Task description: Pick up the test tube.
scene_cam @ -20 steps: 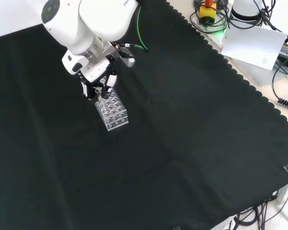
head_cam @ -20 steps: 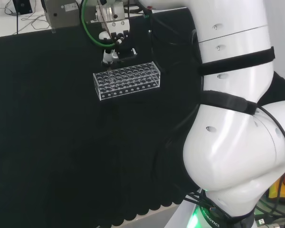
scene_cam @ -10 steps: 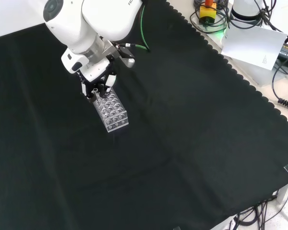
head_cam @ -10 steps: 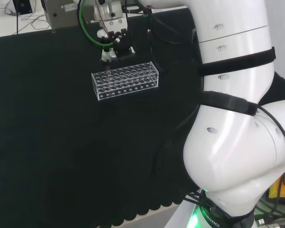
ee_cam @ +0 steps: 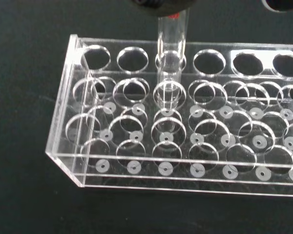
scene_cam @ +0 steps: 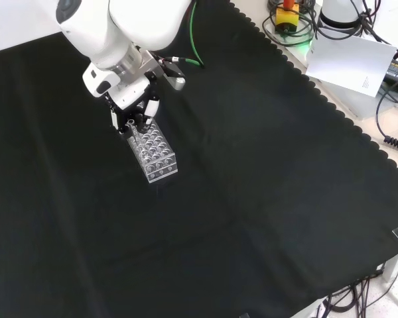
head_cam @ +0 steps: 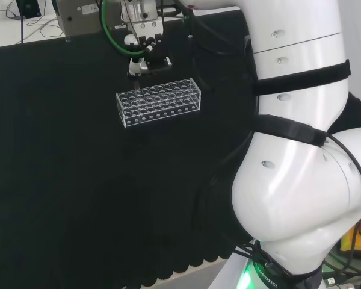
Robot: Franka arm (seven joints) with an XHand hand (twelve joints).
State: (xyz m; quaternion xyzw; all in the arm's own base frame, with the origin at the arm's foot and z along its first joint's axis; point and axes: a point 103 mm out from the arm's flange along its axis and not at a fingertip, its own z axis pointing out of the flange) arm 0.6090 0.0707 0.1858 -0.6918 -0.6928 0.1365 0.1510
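Your black and white hand (scene_cam: 134,112) is pinching the clear glass test tube (ee_cam: 170,63), upright with its lower end down in a hole of the clear plastic rack (head_cam: 159,101) near the black-clothed tabletop's (scene_cam: 252,172) far edge in the head view.

Even overhead light, no hard shadows. Black cloth (scene_cam: 252,165) soaks it up, near featureless. White arm link (head_cam: 301,198) bright, close to clipping. Wrist view: clear rack (ee_cam: 185,141) sharp with soft glints on its edges; dark hand part (ee_cam: 161,7) at frame edge blurred.
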